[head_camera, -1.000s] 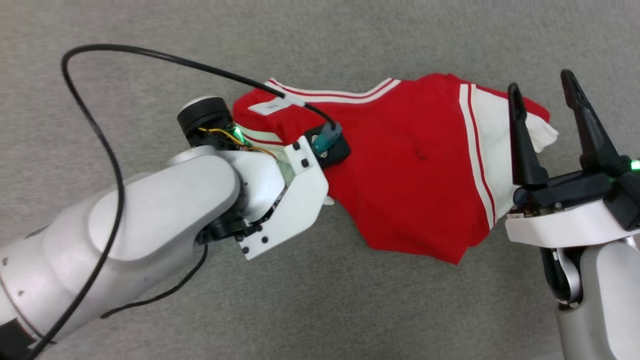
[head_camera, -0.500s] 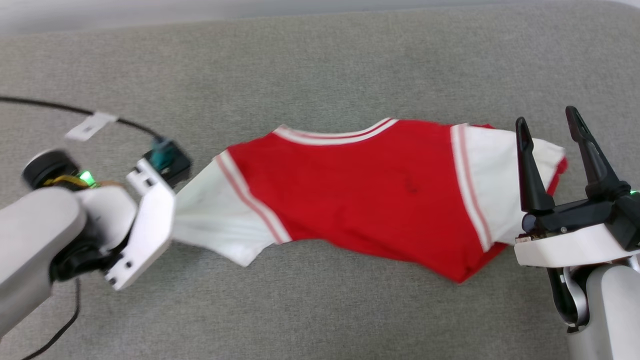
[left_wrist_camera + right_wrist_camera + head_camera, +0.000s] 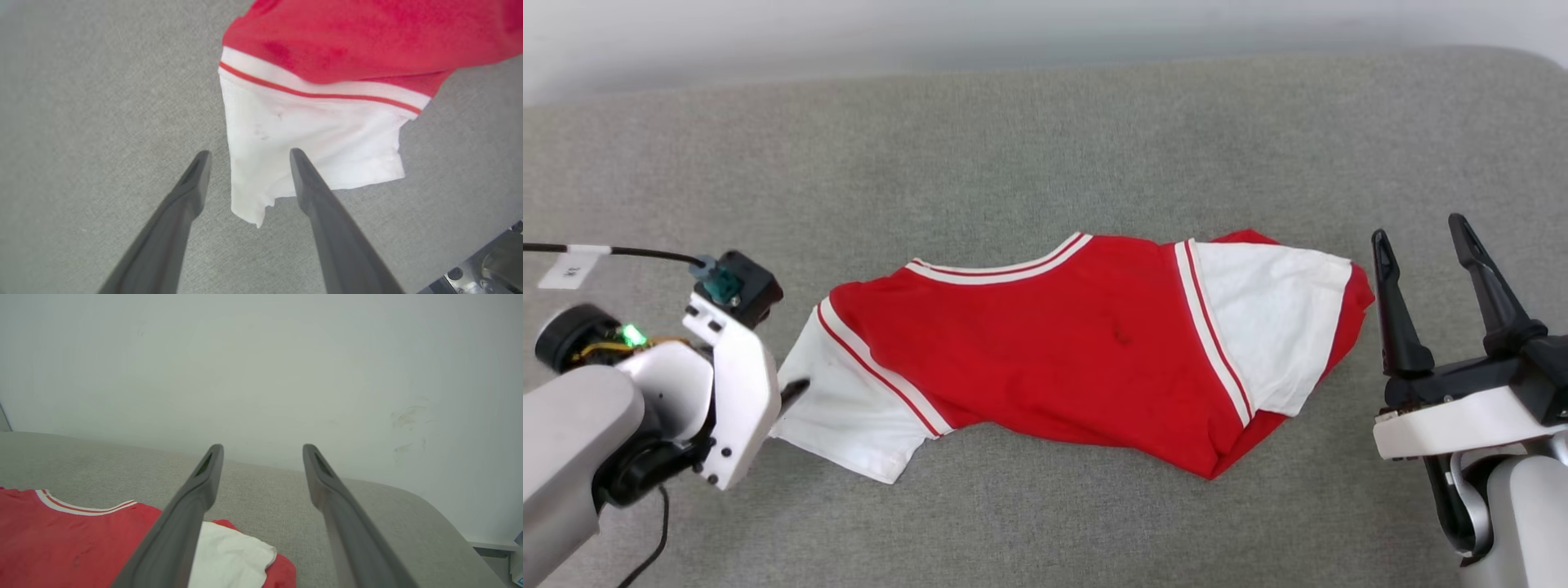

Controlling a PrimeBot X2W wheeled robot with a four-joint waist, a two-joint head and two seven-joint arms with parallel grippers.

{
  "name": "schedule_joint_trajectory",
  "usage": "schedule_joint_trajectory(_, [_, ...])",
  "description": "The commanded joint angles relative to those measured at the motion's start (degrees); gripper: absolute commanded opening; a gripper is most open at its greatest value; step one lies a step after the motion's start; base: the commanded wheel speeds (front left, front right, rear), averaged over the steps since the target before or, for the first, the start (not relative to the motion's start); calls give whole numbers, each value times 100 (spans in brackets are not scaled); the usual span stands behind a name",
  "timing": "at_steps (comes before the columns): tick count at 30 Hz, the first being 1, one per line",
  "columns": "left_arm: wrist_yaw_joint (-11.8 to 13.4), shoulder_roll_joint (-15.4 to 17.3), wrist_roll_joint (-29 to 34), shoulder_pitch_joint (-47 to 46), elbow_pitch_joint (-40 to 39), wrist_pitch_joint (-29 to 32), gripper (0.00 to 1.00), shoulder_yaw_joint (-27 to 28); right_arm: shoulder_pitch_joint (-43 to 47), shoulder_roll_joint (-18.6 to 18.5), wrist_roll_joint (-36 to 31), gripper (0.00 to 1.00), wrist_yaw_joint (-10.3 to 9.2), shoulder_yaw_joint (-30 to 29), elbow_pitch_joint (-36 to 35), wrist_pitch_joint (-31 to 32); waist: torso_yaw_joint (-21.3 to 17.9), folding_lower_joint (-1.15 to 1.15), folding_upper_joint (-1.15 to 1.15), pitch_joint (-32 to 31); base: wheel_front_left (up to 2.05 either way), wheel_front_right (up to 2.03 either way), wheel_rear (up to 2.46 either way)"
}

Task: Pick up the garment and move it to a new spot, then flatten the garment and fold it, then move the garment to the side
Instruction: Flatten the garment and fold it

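Observation:
The garment [image 3: 1054, 343] lies spread across the grey surface, plain red side up, with a white sleeve at each end and striped trim at the collar. My left gripper [image 3: 792, 390] is at its left end and open. In the left wrist view the left gripper [image 3: 247, 154] has its fingers apart over the white sleeve [image 3: 306, 134], whose corner lies loose between them. My right gripper [image 3: 1419, 230] stands open just right of the other sleeve [image 3: 1270, 314], apart from it. In the right wrist view the right gripper [image 3: 262, 448] holds nothing, and the garment [image 3: 61, 543] lies at the lower left.
The grey padded surface [image 3: 1045, 147] ends at a pale wall [image 3: 261, 355] at the back, with a rounded corner at the far right. A black cable with a white tag [image 3: 570, 263] runs off the left wrist.
My left arm has drawn the left sleeve out to the left, so the bunched garment now lies stretched out. The left gripper has let go. The head view has shifted too.

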Motion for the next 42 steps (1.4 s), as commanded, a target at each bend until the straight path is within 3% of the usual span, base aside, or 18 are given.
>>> schedule_joint_trajectory(1, [68, 0, 126, -48, -69, -204, 100, 86, 65, -35, 35, 100, -6, -17, 12, -12, 13, 0, 0, -113, 0, 0, 0])
schedule_joint_trajectory(9, [773, -351, 708, -63, -253, -2142, 100, 687, 205, -56, 46, 100, -6, -144, -16, -12, 99, 0, 0, -316, 0, 0, 0])
schedule_joint_trajectory(12, [833, -451, 856, -154, -153, -2391, 100, 736, 215, -36, 48, 100, -6, -162, -20, -11, 108, 0, 0, -318, 0, 0, 0])
schedule_joint_trajectory(15, [739, -611, 803, -356, 50, -2448, 100, 821, 191, -13, 53, 100, -6, -162, -34, -11, 98, 0, 0, -272, 0, 0, 0])
schedule_joint_trajectory(21, [277, -896, 685, -1154, 578, -1690, 100, 822, 34, 11, 61, 100, -6, -123, -99, -11, -55, 0, 0, -39, 0, 0, 0])
schedule_joint_trajectory(22, [78, -1034, 632, -1469, 755, -1298, 100, 769, -23, 22, 58, 100, -6, -105, -131, -11, -130, 0, 0, 63, 0, 0, 0])
schedule_joint_trajectory(25, [-201, -1265, 552, -1936, 979, -637, 100, 662, -96, 50, 50, 100, -6, -45, -190, -12, -282, 0, 0, 252, 0, 0, 0])
schedule_joint_trajectory(26, [-201, -1265, 552, -1936, 979, -637, 100, 662, -96, 50, 50, 100, -6, -45, -190, -12, -282, 0, 0, 252, 0, 0, 0])
schedule_joint_trajectory(29, [-443, -1520, 485, -2321, 1145, 178, 100, 419, -173, 77, 40, 100, -6, -16, -257, -12, -419, 0, 0, 437, 0, 0, 0])
schedule_joint_trajectory(36, [-712, -2089, 229, -2954, 1272, 1658, 100, -71, -390, 143, 27, 100, -6, 28, -367, -11, -707, 0, 0, 919, 0, 0, 0])
schedule_joint_trajectory(42, [-760, -2365, 115, -2897, 1280, 2222, 100, -320, -551, 205, 6, 100, -6, 130, -388, -11, -904, 0, 0, 1264, 0, 0, 0])
